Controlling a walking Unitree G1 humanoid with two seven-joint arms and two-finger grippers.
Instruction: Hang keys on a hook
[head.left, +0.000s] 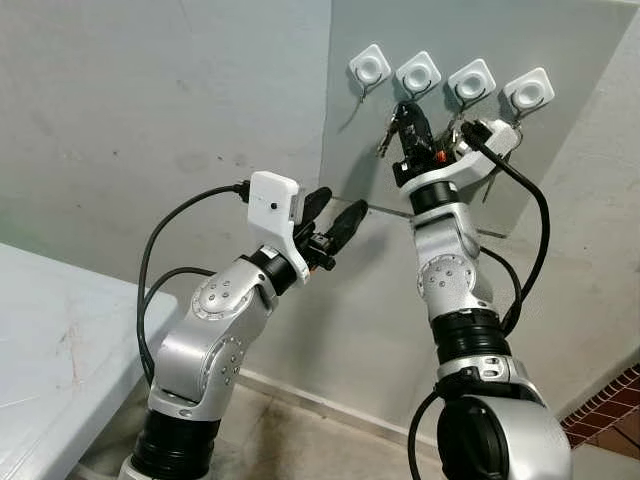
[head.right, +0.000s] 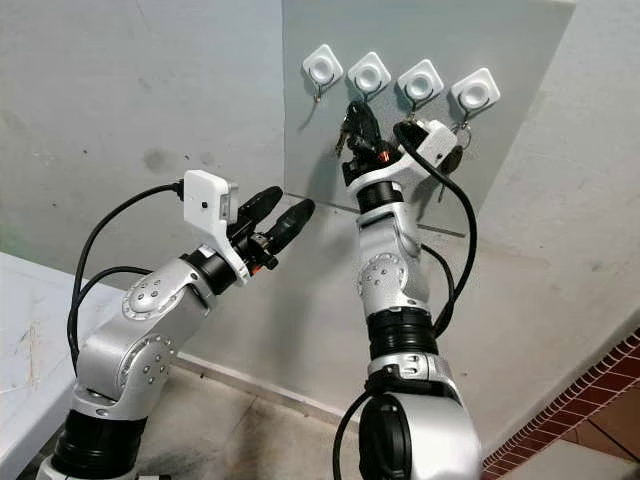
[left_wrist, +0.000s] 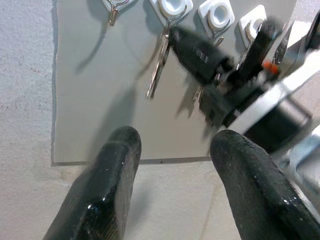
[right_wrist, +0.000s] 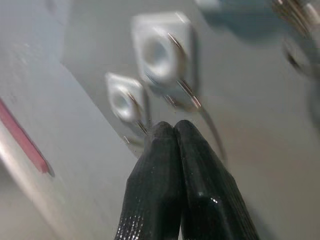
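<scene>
Up high, keys (head.left: 388, 133) beside right fingers (head.left: 412, 122)

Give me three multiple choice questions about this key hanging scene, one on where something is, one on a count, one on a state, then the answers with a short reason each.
1. Where is the right gripper?
A. Raised at the hook board
B. Resting on the table
C. Down by the floor

2. How many white hook mounts are on the board?
A. Two
B. Four
C. Six

3. How do the left gripper fingers stand?
A. Pressed together
B. Spread apart, holding nothing
C. Clamped on a cable

Answers:
1 A: its fingertips sit just under the second mount from the left, beside the keys.
2 B: four square mounts sit in one row.
3 B: the left wrist view shows a wide empty gap between the fingers.
</scene>
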